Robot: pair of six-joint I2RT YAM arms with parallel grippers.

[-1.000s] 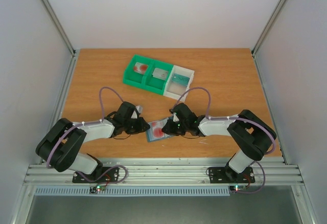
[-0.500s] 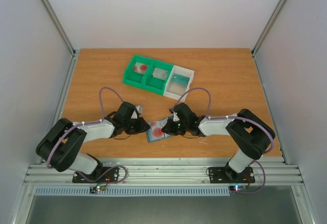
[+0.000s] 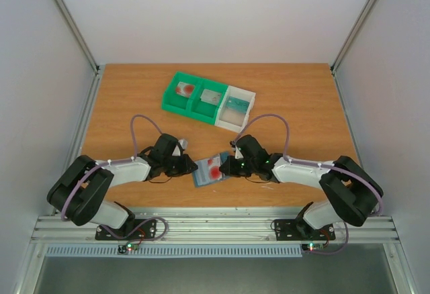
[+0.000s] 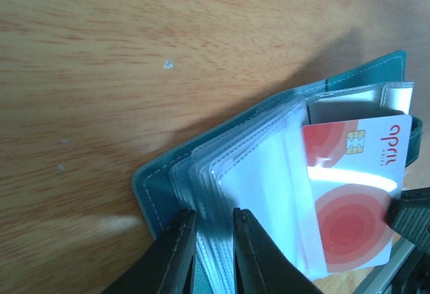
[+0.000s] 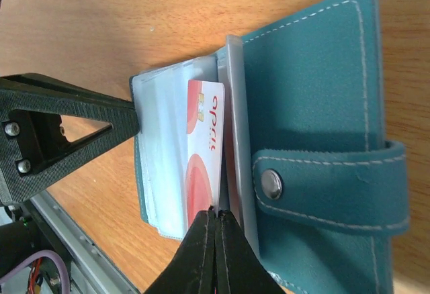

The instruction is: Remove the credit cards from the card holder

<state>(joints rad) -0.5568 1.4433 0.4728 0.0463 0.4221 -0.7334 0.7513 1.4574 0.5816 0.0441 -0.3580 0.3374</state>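
Looking down from above, find the card holder [image 3: 203,175] open near the front edge of the table [image 3: 302,106], hemmed in by the left gripper [image 3: 192,167] on one side and the right gripper [image 3: 224,168] on the other. Farther back, well apart, note a green-and-white tray [image 3: 190,111] with cards [image 3: 183,90] in its compartments. Against half a second ago, note the right arm's elbow swung outward to the right, with holder and left arm unmoved.

Switching to the left wrist, see the left gripper [image 4: 211,217] pinching the card holder [image 4: 151,186] by a stack of its clear sleeves [image 4: 255,173]. Spot a white card [image 4: 356,193] with red circles poking out of a sleeve toward the right, chip near its upper edge.

Turning to the right wrist, see the right gripper [image 5: 215,219] pressed together on the white card's [image 5: 205,139] lower end, with the card's long axis running up the picture, parallel to the holder's fold. Note a snap strap [image 5: 329,180] lying across the teal cover.
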